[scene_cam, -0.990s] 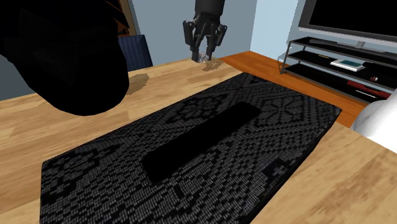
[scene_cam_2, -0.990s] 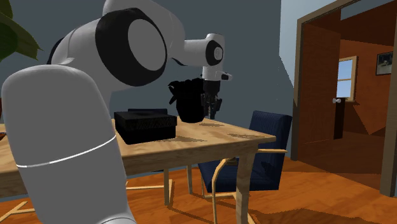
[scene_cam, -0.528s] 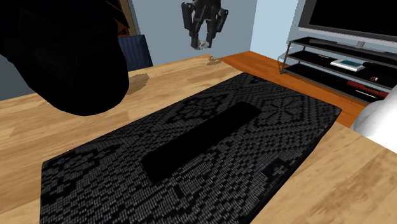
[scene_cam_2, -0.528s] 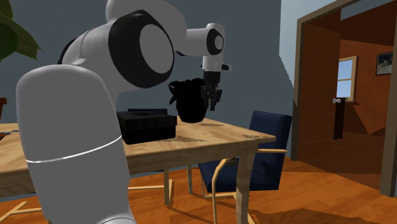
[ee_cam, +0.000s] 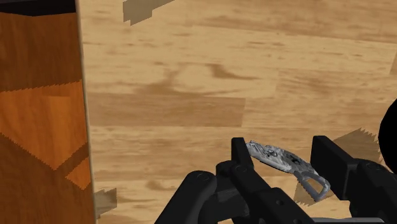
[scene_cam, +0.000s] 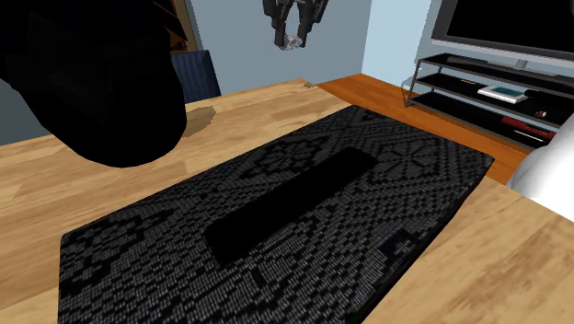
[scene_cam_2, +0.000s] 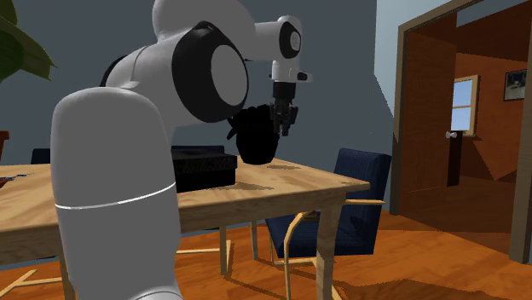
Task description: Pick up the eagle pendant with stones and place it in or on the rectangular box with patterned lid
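The hand (scene_cam: 294, 35), clamped on the grey pendant (ee_cam: 280, 160), hangs high above the worktop (scene_cam: 55, 175), probably so that it passes freely over to the patterned box (scene_cam: 276, 202).

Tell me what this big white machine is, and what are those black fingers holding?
It is a robot arm, white with dark joints. At its end are two black fingers for grabbing things. One picture looks down from beside the arm's stand. One is taken from behind the arm, off to the side. One comes from a camera on the hand itself. On the wooden table lies a flat dark box with a patterned lid. Near it stands a big black shape that I cannot name. Up above the table, the fingers are shut on a small silvery pendant. The job is to put the pendant in or on that box.
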### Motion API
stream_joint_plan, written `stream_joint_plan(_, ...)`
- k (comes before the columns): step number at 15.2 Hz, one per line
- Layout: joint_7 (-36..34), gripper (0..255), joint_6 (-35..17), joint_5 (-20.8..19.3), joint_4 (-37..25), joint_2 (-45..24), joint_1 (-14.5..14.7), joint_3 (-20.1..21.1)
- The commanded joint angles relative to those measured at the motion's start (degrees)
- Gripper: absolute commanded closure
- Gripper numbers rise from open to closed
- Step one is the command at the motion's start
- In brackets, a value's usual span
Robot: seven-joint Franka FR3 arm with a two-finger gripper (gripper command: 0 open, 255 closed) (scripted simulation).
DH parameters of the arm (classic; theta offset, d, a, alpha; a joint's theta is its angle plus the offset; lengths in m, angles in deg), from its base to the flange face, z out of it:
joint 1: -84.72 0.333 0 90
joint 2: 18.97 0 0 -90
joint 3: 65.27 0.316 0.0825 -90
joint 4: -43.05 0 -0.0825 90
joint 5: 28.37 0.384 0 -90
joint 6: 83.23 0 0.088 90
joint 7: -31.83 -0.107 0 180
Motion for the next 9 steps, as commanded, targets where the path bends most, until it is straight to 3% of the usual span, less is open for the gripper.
stream_joint_plan(1,-0.71,255,1.78,-0.48,-3.03,-1.27,0.22,0.32)
stream_joint_plan(5,-1.80,255,5.05,-1.44,-8.68,-3.72,0.63,0.81)
stream_joint_plan(9,-5.88,255,3.44,-0.29,-3.69,0.62,2.51,2.79)
